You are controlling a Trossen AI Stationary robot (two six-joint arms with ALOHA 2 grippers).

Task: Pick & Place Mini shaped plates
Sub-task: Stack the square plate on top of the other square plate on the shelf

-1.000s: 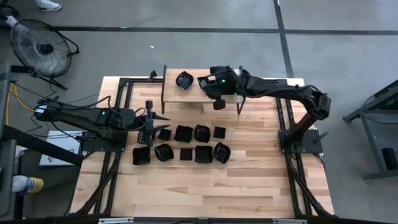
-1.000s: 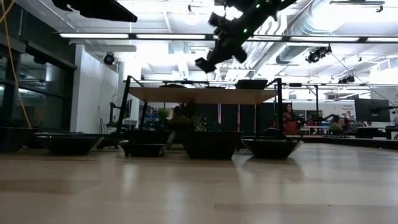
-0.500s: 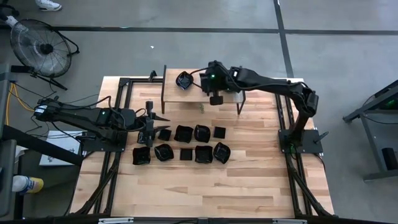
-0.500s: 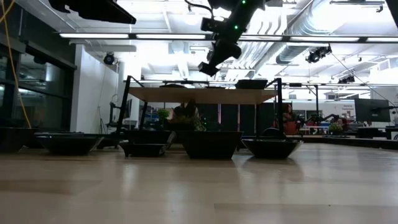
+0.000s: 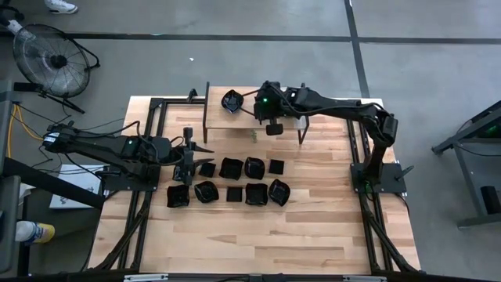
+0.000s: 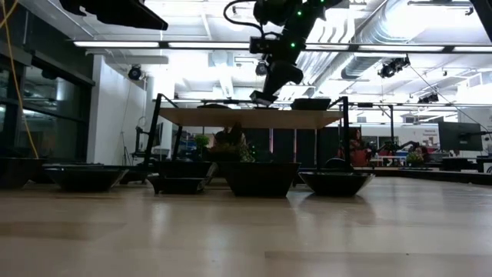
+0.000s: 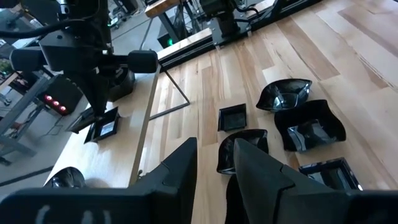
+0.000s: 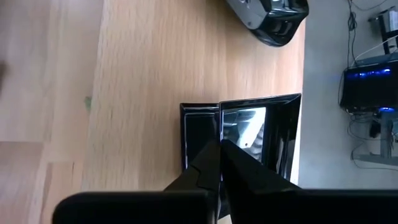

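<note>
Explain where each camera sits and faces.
High view: overhead, facing down on the table; left arm and right arm show.
Low view: tabletop height, facing across the plates; right arm overhead.
Left wrist view: on left arm, facing plates; left pincer open.
Right wrist view: faces the shelf; right pincer shut on a square plate.
Shared: both wrist views show that square plate.

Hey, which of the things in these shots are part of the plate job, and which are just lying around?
Part of the job:
- square plate, pinched by the right gripper on the raised shelf
- rounded plate on that shelf
- rows of plates on the table
- left gripper, open, over their end

Lying about:
- floor fan, off the table
</note>
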